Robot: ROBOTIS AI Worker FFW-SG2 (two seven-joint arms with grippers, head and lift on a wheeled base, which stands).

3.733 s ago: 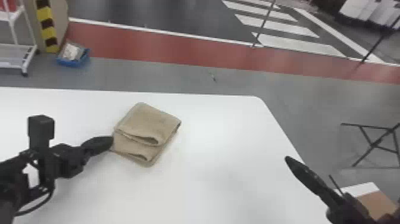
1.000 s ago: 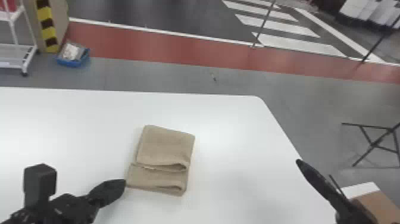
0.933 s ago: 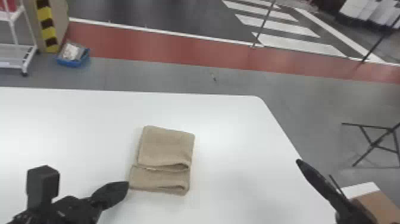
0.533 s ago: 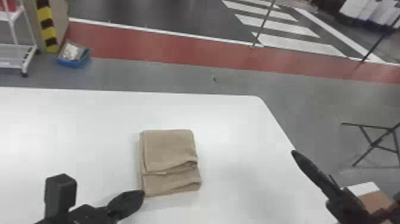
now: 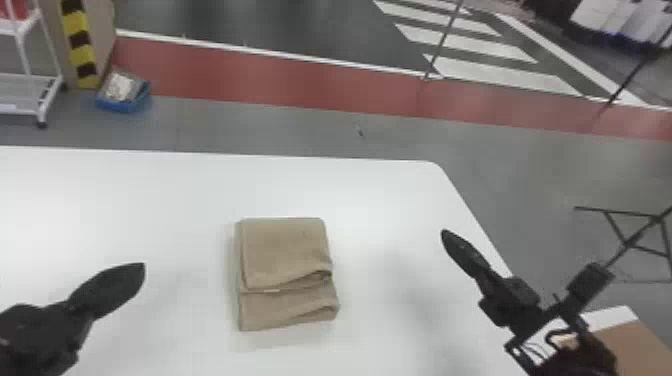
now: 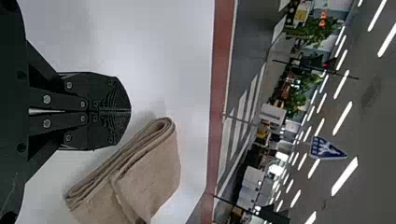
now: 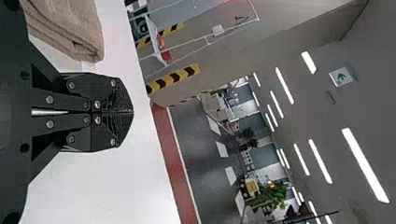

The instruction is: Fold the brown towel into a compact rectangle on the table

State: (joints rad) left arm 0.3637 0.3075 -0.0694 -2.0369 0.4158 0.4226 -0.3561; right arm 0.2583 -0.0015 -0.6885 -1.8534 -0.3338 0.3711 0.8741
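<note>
- Brown towel (image 5: 285,255): we see it on the white table (image 5: 150,200), between the two grippers, folded into a compact, nearly rectangular packet.
- Upper layer (image 5: 282,250): it stops short of the packet's near edge, so that a strip of the lower layer (image 5: 280,310) shows; at the robot's right, both folds gape slightly.
- Left gripper (image 5: 143,267): in the left wrist view we find its fingers (image 6: 109,95) closed together with nothing between them, above the table and apart from the towel.
- Right gripper (image 5: 444,233): in the right wrist view we note that it too is closed and empty, apart from the towel on the other side.
- Step in hand: we judge the main folding to be done, leaving at most a final squaring or flattening.
- Next move: we would either clear both arms or press the gaping folds lightly from above; a sideways push might skew the stacked layers.
- Surroundings: beyond the table we make out a blue tray (image 5: 122,102) on the floor.
</note>
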